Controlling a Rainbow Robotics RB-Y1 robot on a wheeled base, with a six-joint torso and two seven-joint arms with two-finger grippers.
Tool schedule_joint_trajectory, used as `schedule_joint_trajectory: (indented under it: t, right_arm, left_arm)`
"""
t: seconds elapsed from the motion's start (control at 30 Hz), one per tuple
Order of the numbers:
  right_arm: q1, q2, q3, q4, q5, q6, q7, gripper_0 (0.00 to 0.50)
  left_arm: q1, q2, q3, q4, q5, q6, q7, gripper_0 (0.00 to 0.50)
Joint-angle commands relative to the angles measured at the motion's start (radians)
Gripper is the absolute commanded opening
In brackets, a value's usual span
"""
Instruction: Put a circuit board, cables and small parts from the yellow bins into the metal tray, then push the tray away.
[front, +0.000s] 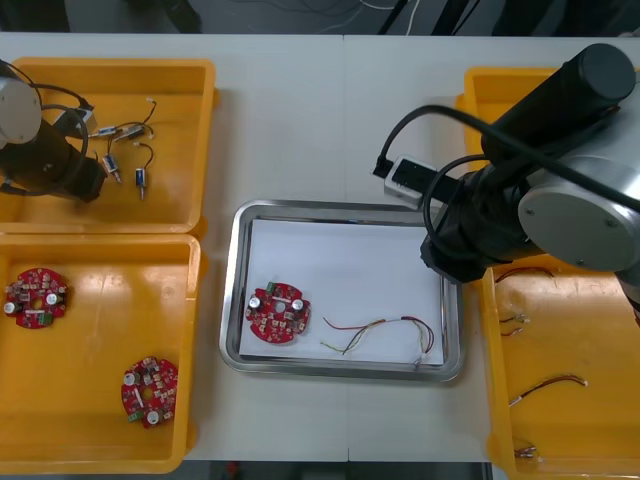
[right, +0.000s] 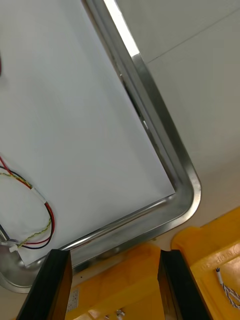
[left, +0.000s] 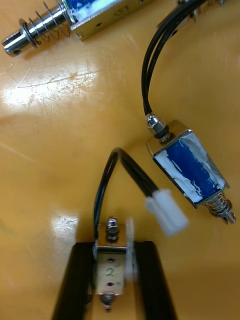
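In the far left yellow bin (front: 180, 80), my left gripper (left: 114, 280) is shut on a small metal part (left: 111, 267) marked 2, whose black cable (left: 107, 175) ends in a white plug (left: 166, 212). Two more small metal parts (left: 192, 172) (left: 45, 22) lie just beyond the fingers. The metal tray (front: 340, 208), white inside, holds a round red circuit board (front: 278, 313) and a red and yellow cable (front: 385, 335). My right gripper (right: 114, 285) hangs open over the tray's right rim (right: 165, 145), with the cable (right: 37, 220) off to one side.
The near left bin (front: 100, 450) holds two circuit boards (front: 35, 297) (front: 149, 390). Cables (front: 548, 385) lie in the near right bin (front: 600, 330), partly under my right arm. A twisted blue and white cable (right: 227, 290) shows in an orange-looking bin beside the right finger.
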Motion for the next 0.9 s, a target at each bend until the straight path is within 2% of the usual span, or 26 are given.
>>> schedule_joint_trajectory:
  t: [0.03, 0.33, 0.43, 0.67, 0.9]
  right_arm:
    - [-0.058, 0.010, -0.110, -0.035, -0.029, 0.004, -0.109, 0.500]
    - [-0.061, -0.058, -0.191, -0.029, -0.043, 0.004, -0.280, 0.500]
    - [-0.061, -0.088, -0.232, -0.008, -0.075, 0.004, -0.329, 0.500]
    - [-0.063, -0.136, -0.384, 0.084, -0.182, 0.004, -0.343, 0.500]
    - [-0.063, -0.179, -0.463, 0.155, -0.175, 0.004, -0.345, 0.500]
  left_arm:
    - [-0.042, -0.004, -0.017, 0.003, 0.013, -0.011, -0.100, 0.000]
    - [-0.043, -0.003, -0.002, 0.003, 0.031, 0.012, -0.095, 0.000]
    - [-0.054, 0.005, 0.014, 0.003, 0.036, 0.058, -0.089, 0.000]
    - [-0.086, 0.032, 0.032, 0.001, 0.057, 0.136, -0.078, 0.000]
    - [-0.104, 0.049, 0.074, -0.034, 0.054, 0.214, -0.038, 0.000]
